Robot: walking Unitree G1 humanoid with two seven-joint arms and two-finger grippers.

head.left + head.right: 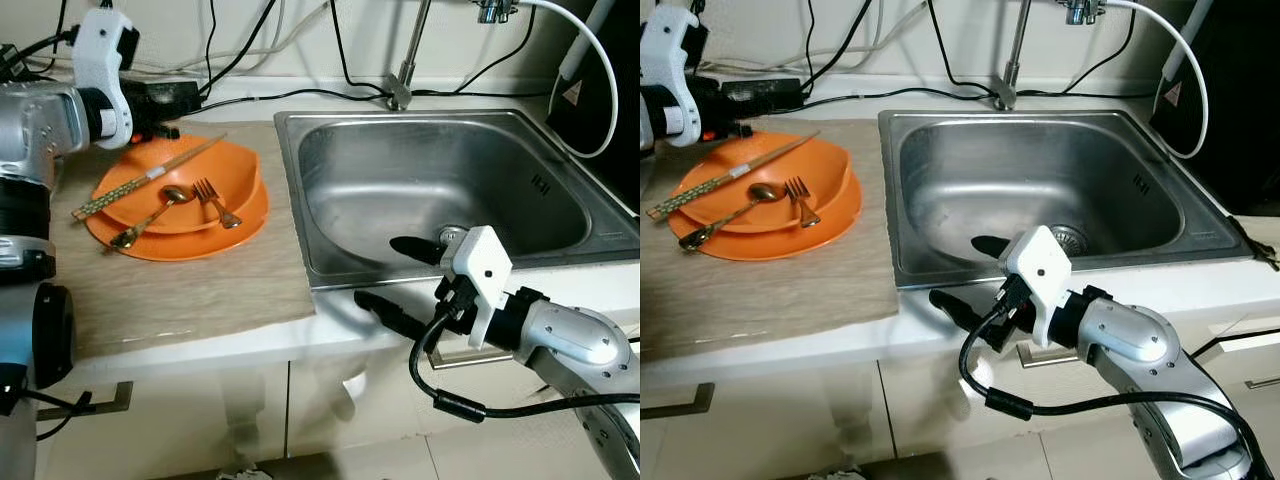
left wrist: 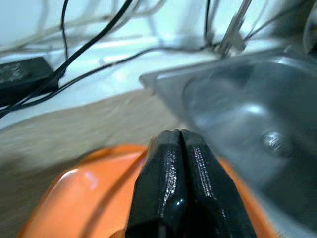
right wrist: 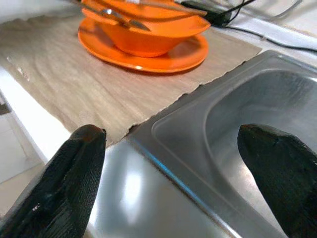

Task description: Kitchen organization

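My right gripper [image 1: 395,272] sits nearest me, jaws spread wide across the front rim of the sink [image 1: 560,250], one finger over the basin and the other over the white bench [image 1: 200,300] strip in front. It holds nothing.

Across the bench, my left gripper [image 2: 174,173] hovers at the far edge of the orange bowl [image 1: 235,165], jaws pressed together and empty. The bowl sits on an orange plate [image 1: 190,240], both on the mat [image 1: 180,290] left of the sink. Chopsticks [image 1: 150,177] lie slantwise across the bowl; a spoon [image 1: 160,210] and fork [image 1: 215,203] rest inside it (all loose, I judge, and ready to slide).

I take the step to be lifting the dishes toward the sink. To do it well, I'd open the left jaws before coming down, then pinch the bowl's rim where no cutlery crosses. Keep the bowl level while lifting, or the chopsticks roll off. Cables [image 1: 300,92] trail along the back wall, so I'd steer the wrist forward, away from them.
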